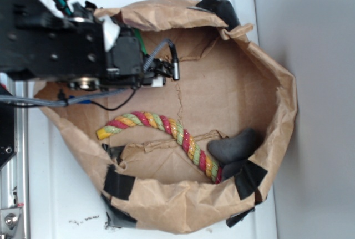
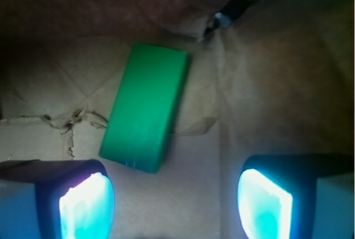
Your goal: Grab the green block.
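The green block (image 2: 145, 107) lies flat on the brown paper floor in the wrist view, tilted a little, long side running up and down the frame. My gripper (image 2: 175, 203) is open above the paper, and only bare paper shows between its fingers. The block sits just beyond the fingertips, its near end close to the left finger (image 2: 83, 206) and well away from the right finger (image 2: 266, 206). In the exterior view my gripper (image 1: 161, 74) hangs over the upper left of the paper-lined bin (image 1: 277, 84), and the arm hides the block.
A red-yellow-green braided rope (image 1: 166, 125) curves across the bin floor. A dark grey object (image 1: 236, 145) lies at the lower right by the wall. Crumpled paper walls with black tape patches (image 1: 119, 182) ring the floor. A torn paper seam (image 2: 61, 122) runs left of the block.
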Motion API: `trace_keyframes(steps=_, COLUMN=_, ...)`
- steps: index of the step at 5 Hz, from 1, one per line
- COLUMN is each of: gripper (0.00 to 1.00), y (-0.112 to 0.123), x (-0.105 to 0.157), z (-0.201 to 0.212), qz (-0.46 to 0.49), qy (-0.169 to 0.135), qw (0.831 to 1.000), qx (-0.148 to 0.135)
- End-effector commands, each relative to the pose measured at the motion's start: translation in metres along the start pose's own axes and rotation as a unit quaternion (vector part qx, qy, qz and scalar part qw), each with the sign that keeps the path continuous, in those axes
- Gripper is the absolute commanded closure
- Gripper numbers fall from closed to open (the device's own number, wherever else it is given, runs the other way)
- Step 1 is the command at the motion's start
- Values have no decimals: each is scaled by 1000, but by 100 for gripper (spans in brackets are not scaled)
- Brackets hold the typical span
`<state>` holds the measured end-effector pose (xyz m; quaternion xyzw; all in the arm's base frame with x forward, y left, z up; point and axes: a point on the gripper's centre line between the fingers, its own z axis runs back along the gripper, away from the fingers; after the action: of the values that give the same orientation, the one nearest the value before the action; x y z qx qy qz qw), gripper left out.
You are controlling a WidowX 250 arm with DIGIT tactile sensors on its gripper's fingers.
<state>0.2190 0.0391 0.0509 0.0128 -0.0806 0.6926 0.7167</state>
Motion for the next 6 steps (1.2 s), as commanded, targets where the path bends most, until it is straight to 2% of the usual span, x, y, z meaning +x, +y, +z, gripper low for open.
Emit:
trace_keyframes(steps=1, gripper=0, y=-22, x=10, z=-17, qz=14, qy=-29, qw=999, qx=-15)
trace_keyframes(steps=2, gripper=0, y=-22, x=19, z=-27, qz=17, qy=-40, qw=999, qx=-23)
trace_keyframes(steps=3, gripper=0, y=-30, x=17, z=-27, qz=12, qy=-44, qw=998, qx=-30)
trace_keyframes(steps=5, gripper=0, y=-21, x=20, z=-26, qz=3, qy=-62, qw=998, qx=-19)
trace_keyframes(steps=6, gripper=100, y=-15, x=21, z=-18, qz=5, qy=-63, qw=998, qx=-18)
